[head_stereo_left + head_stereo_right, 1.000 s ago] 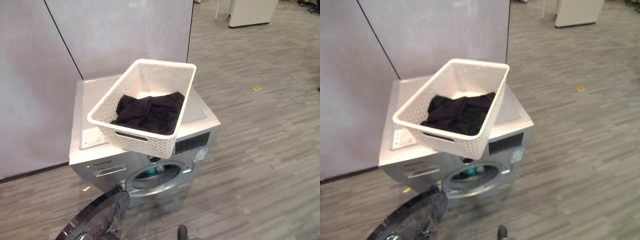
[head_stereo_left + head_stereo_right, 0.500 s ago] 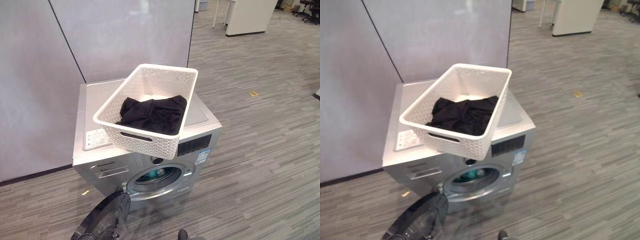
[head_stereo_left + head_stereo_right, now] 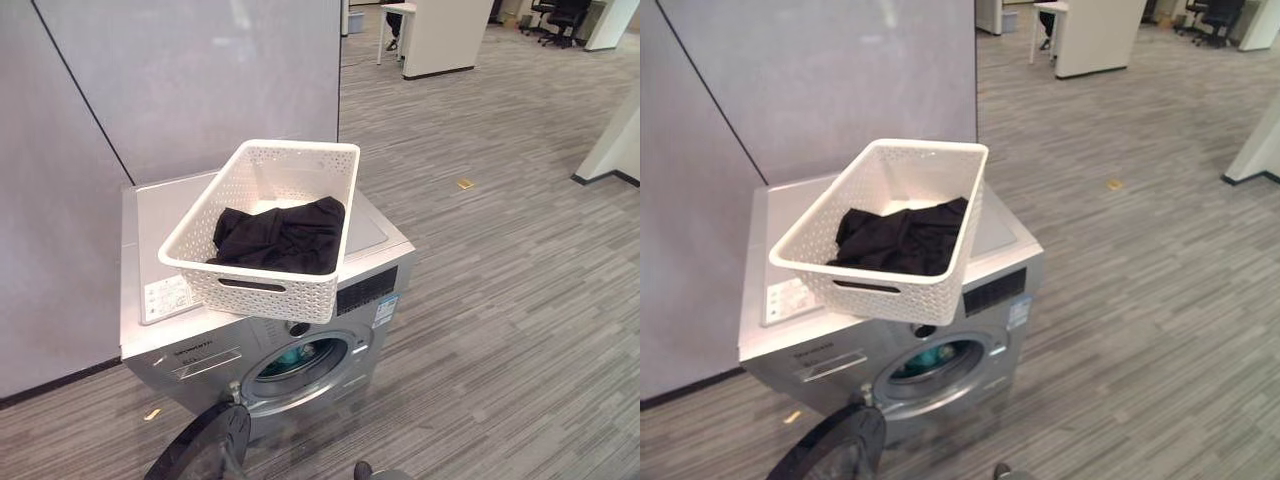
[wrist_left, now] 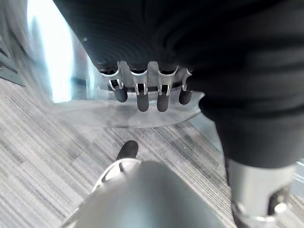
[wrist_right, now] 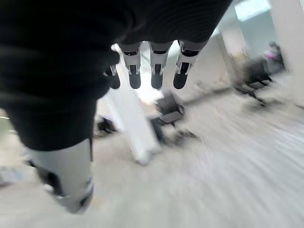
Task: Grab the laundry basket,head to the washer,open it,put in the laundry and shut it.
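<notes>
A white perforated laundry basket (image 3: 262, 290) rests slantwise on top of the silver washer (image 3: 185, 352), its front end jutting past the washer's front edge. Crumpled black laundry (image 3: 280, 235) lies in the basket. The washer's round door (image 3: 205, 452) hangs open, swung down to the left, and something teal shows in the drum opening (image 3: 298, 357). Neither hand touches the basket or the washer. My left hand (image 4: 141, 97) hangs over the floor with relaxed fingers holding nothing. My right hand (image 5: 154, 71) is raised and moving, empty.
A grey partition wall (image 3: 180, 80) stands right behind the washer. Grey plank floor stretches out to the right. A white cabinet (image 3: 440, 35) and office chairs (image 3: 560, 15) stand at the back; a white pillar (image 3: 615, 140) is at the right. A small yellow scrap (image 3: 465, 184) lies on the floor.
The whole picture has shifted: the camera has risen and turned right, showing more of the room. Basket, laundry and washer door stand as before.
</notes>
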Controlling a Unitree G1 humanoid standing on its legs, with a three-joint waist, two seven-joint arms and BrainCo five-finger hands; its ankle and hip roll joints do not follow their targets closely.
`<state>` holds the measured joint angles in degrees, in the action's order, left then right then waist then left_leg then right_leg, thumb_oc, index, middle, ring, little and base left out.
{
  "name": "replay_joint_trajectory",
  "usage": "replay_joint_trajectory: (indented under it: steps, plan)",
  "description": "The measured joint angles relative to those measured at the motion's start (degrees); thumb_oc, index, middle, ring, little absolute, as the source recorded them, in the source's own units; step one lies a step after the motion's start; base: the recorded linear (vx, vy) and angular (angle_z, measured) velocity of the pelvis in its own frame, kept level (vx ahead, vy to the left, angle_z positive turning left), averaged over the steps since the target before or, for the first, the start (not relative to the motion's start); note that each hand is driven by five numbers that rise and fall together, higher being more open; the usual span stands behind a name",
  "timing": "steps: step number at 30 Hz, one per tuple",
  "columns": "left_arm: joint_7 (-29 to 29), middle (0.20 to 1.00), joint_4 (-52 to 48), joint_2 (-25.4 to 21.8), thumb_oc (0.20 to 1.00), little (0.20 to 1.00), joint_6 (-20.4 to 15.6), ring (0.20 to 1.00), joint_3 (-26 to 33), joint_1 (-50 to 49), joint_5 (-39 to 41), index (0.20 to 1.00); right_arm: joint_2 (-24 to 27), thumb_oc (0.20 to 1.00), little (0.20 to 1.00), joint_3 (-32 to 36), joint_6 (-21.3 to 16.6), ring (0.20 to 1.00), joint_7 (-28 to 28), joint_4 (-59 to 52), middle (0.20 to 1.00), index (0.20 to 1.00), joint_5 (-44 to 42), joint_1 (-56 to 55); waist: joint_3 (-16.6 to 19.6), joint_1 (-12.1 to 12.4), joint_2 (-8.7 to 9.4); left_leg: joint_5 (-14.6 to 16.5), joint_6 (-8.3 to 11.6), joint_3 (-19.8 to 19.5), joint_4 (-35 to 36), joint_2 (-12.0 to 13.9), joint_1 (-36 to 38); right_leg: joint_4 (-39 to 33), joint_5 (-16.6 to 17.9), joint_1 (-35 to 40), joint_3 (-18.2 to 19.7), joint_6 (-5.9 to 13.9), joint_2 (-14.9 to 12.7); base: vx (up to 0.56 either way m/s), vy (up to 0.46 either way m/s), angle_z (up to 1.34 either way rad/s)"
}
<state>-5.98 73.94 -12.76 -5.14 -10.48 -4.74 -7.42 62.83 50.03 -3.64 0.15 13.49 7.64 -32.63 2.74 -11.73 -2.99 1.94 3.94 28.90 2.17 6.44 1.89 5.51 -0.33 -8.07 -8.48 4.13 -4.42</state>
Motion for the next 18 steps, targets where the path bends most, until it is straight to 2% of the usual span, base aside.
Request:
replay_joint_trajectory:
  steps: [1, 3, 5, 6, 7, 8, 9, 11, 12, 13, 14, 15, 16, 18]
  plan:
    - [0.0, 1.0, -0.9, 0.2, 1.0, 1.0, 0.2, 1.0, -1.0, -0.1, 0.1, 1.0, 1.7, 1.0, 1.0, 1.4, -1.3, 1.0, -0.5, -5.2, 1.0, 1.0, -0.1, 2.5, 0.2, 0.1, -0.32, 0.0, 0.01, -0.2, 0.0, -0.1, 0.0, 0.0, 0.0, 0.0, -0.1, 0.04, 0.0, 0.01, 0.02, 0.08]
    - [0.0, 1.0, -1.4, 0.7, 1.0, 1.0, 0.2, 1.0, -1.9, 0.5, 0.2, 1.0, 5.6, 1.0, 1.0, 0.3, -4.1, 1.0, -0.7, -9.4, 1.0, 1.0, -1.5, 8.4, 0.5, 2.5, 0.01, -0.1, 0.13, -0.6, 0.1, -0.1, -0.1, -0.1, -0.1, 0.2, -0.7, 0.05, -0.2, 0.01, 0.012, 0.1]
    - [-0.1, 1.0, -0.8, 1.3, 1.0, 1.0, 0.5, 1.0, -5.0, 1.6, 0.3, 1.0, 12.1, 1.0, 1.0, -8.5, -6.3, 1.0, -0.4, -8.7, 1.0, 1.0, -5.3, 21.2, 0.8, 3.4, 0.4, -0.5, -0.15, -1.5, 0.0, -0.1, -0.3, -0.1, 0.0, 0.6, -1.6, 0.17, -0.4, -0.01, 0.003, 0.26]
    - [-0.1, 1.0, -0.7, 1.1, 1.0, 1.0, 0.4, 1.0, -5.3, 1.5, 0.3, 1.0, 14.2, 1.0, 1.0, -10.8, -7.0, 1.0, 0.0, -8.5, 1.0, 1.0, -5.9, 23.4, 0.8, 4.7, 0.8, -0.9, -0.37, -2.0, 0.1, -0.1, -0.5, -0.2, -0.1, 0.8, -2.5, 0.24, -0.5, 0.0, 0.005, 0.36]
    - [0.0, 1.0, -1.2, 0.9, 1.0, 1.0, 0.3, 1.0, -5.5, 2.0, 0.4, 1.0, 16.5, 1.0, 1.0, -14.5, -7.4, 1.0, 0.5, -7.9, 1.0, 1.0, -6.3, 26.3, 1.0, 5.0, 1.13, -1.0, -0.36, -2.2, 0.0, -0.1, -0.7, -0.3, -0.1, 0.8, -2.7, 0.21, -0.5, 0.01, 0.013, 0.31]
    - [0.0, 1.0, -0.8, 0.8, 1.0, 1.0, 0.3, 1.0, -5.9, 2.3, 0.6, 1.0, 21.8, 1.0, 1.0, -22.3, -7.8, 1.0, 2.0, -7.0, 1.0, 1.0, -6.7, 32.5, 1.1, 7.6, 1.62, -1.2, -0.42, -3.2, 0.0, -0.1, -1.1, -0.7, 0.0, 1.0, -3.3, 0.18, -0.5, -0.01, 0.004, 0.19]
    - [0.1, 1.0, -0.2, 0.6, 1.0, 1.0, 0.3, 1.0, -5.9, 2.3, 0.8, 1.0, 23.1, 1.0, 1.0, -28.5, -7.9, 1.0, 2.9, -5.8, 1.0, 1.0, -6.9, 39.4, 1.1, 8.8, 1.97, -1.2, -0.4, -3.4, 0.0, -0.1, -1.1, -0.7, 0.0, 1.2, -3.5, 0.18, -0.6, 0.01, 0.013, 0.16]
    - [0.3, 1.0, 1.3, 0.3, 1.0, 1.0, 0.3, 1.0, -6.4, 4.0, 0.8, 1.0, 25.4, 1.0, 1.0, -45.5, -8.0, 1.0, 4.7, -1.9, 1.0, 1.0, -8.2, 56.8, 1.3, 11.6, 3.26, -1.5, -0.39, -4.1, -0.1, 0.0, -1.4, -1.1, 0.1, 1.5, -4.8, 0.2, -0.6, 0.0, 0.0, 0.26]
    - [0.3, 1.0, 1.4, -0.1, 1.0, 1.0, 0.3, 1.0, -6.6, 4.7, 0.9, 1.0, 26.4, 1.0, 1.0, -55.0, -7.9, 1.0, 5.3, 0.1, 1.0, 1.0, -8.9, 65.0, 1.4, 12.5, 4.06, -1.6, -0.34, -4.9, -0.1, 0.0, -1.8, -1.5, 0.1, 1.7, -5.4, 0.18, -0.7, 0.0, -0.005, 0.42]
    - [0.3, 1.0, 1.5, -0.7, 1.0, 1.0, 0.1, 1.0, -6.5, 4.7, 1.9, 1.0, 27.3, 1.0, 1.0, -68.5, -7.7, 1.0, 6.3, 2.2, 1.0, 1.0, -8.9, 76.9, 1.1, 13.6, 5.23, -1.9, -0.35, -5.6, 0.0, 0.0, -2.1, -1.8, 0.3, 2.0, -6.3, 0.17, -0.7, 0.0, -0.005, 0.37]
    - [0.2, 1.0, 1.7, -1.4, 1.0, 1.0, 0.2, 1.0, -6.3, 5.2, 2.7, 1.0, 27.0, 1.0, 1.0, -81.8, -7.7, 1.0, 7.6, 5.6, 1.0, 1.0, -8.4, 88.6, 0.9, 14.2, 6.06, -2.4, -0.52, -6.2, 0.0, 0.0, -2.1, -2.1, 0.6, 2.1, -6.6, -0.14, -0.6, -0.01, -0.001, 0.32]
    - [0.3, 1.0, 1.8, -1.7, 1.0, 1.0, 0.4, 1.0, -6.0, 5.3, 2.8, 1.0, 26.7, 1.0, 1.0, -88.8, -7.7, 1.0, 8.0, 6.8, 1.0, 1.0, -8.1, 94.6, 1.0, 14.2, 6.83, -2.7, -0.71, -6.5, 0.1, 0.0, -2.4, -2.2, 0.7, 2.1, -7.2, -0.19, -0.7, 0.0, -0.003, 0.27]
    - [0.3, 1.0, 2.8, -2.2, 1.0, 1.0, 0.4, 1.0, -5.5, 4.6, 3.0, 1.0, 22.9, 1.0, 1.0, -99.7, -7.6, 1.0, 9.0, 10.2, 1.0, 1.0, -7.4, 106.4, 0.8, 13.8, 7.89, -2.7, -0.8, -6.9, 0.1, -0.1, -3.1, -2.4, 0.7, 2.1, -7.8, -0.21, -0.8, 0.0, -0.002, 0.25]
    - [0.3, 1.0, 3.7, -2.2, 1.0, 1.0, 0.4, 1.0, -5.3, 5.1, 3.0, 1.0, 21.3, 1.0, 1.0, -112.2, -7.2, 1.0, 10.6, 12.2, 1.0, 1.0, -7.3, 118.1, 0.7, 13.9, 8.32, -2.9, -0.95, -7.9, 0.2, -0.3, -3.3, -2.9, 0.7, 2.2, -8.5, -0.12, -1.1, 0.0, 0.0, 0.2]
